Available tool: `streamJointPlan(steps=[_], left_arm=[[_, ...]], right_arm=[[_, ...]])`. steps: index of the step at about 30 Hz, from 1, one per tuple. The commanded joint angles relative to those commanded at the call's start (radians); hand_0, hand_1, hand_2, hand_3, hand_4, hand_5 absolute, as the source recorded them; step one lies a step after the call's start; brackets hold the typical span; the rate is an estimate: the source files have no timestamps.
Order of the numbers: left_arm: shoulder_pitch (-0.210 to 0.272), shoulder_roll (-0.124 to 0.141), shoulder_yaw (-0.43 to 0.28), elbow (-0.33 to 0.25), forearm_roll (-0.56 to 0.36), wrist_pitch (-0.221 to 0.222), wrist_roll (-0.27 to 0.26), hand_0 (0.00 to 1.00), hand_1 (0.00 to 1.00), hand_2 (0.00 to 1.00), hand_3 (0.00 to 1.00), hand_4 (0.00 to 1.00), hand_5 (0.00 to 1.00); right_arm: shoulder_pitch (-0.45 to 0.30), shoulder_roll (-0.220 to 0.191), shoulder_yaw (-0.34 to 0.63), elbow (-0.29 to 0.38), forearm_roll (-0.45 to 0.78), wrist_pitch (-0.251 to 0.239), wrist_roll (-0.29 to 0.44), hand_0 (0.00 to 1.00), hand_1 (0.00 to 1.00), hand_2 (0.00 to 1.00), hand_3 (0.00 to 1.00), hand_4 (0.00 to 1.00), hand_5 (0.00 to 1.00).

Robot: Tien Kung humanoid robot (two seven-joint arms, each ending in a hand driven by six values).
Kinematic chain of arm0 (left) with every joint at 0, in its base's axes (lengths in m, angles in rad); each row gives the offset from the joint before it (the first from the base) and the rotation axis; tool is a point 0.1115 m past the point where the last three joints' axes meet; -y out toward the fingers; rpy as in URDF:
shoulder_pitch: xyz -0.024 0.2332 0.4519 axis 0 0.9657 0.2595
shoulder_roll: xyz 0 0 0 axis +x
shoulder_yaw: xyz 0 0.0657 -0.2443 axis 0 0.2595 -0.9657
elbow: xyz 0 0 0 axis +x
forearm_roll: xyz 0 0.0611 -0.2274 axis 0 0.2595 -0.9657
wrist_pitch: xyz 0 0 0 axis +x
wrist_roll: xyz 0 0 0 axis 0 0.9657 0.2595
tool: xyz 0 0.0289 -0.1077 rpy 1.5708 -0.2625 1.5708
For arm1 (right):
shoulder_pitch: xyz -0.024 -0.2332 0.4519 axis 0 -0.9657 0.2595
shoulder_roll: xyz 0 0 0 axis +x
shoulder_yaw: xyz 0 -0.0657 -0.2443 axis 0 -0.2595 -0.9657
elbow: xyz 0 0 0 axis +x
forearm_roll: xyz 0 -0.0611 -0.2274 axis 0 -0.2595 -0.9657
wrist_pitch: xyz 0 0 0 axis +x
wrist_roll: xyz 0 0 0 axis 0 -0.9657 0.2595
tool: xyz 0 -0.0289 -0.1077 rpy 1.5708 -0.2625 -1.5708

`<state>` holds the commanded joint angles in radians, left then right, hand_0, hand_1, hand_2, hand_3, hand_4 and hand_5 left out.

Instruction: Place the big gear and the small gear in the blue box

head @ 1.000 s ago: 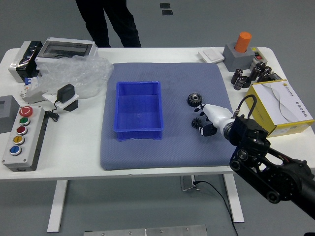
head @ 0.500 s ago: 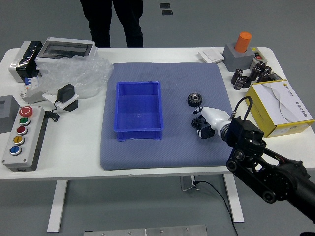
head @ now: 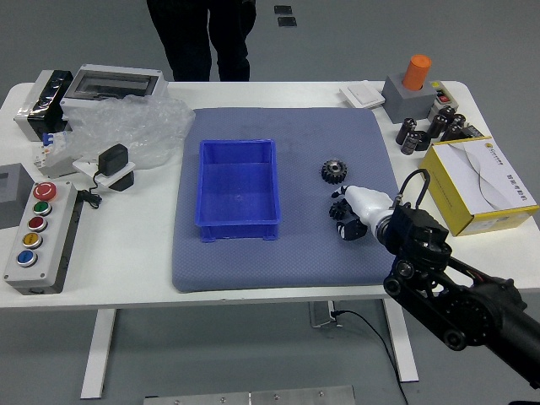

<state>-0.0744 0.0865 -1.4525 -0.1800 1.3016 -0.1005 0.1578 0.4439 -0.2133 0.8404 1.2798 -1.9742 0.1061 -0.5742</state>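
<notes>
Carton near right hand

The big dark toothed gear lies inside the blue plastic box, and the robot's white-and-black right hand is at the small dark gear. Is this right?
Not quite: in the head view, the big gear lies outside the blue box, on the blue-grey mat to its right. The rest is correct: the right hand is at the small gear.

Right hand low (white-backed), fingers parted
</notes>
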Motion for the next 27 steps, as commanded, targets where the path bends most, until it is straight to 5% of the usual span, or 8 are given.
streamJointPlan(steps=[1,7,27], left_arm=[[0.000,0.000,0.000,0.000,0.000,0.000,0.000,0.730,0.679,0.702,0.693,0.432,0.006],[0.002,-0.001,0.003,0.000,-0.003,0.001,0.001,0.731,0.679,0.702,0.693,0.431,0.003],[0.001,-0.004,-0.002,0.000,0.001,0.000,0.001,0.731,0.680,0.702,0.695,0.431,0.002]], right_arm=[[-0.001,0.001,0.000,-0.003,0.000,-0.001,0.001,0.705,0.567,0.591,0.665,0.583,0.044],[-0.005,0.003,0.000,-0.013,0.002,-0.009,0.008,0.710,0.538,0.538,0.637,0.571,0.062],[-0.007,0.008,0.006,-0.015,0.009,-0.036,0.016,0.702,0.514,0.486,0.607,0.538,0.073]])
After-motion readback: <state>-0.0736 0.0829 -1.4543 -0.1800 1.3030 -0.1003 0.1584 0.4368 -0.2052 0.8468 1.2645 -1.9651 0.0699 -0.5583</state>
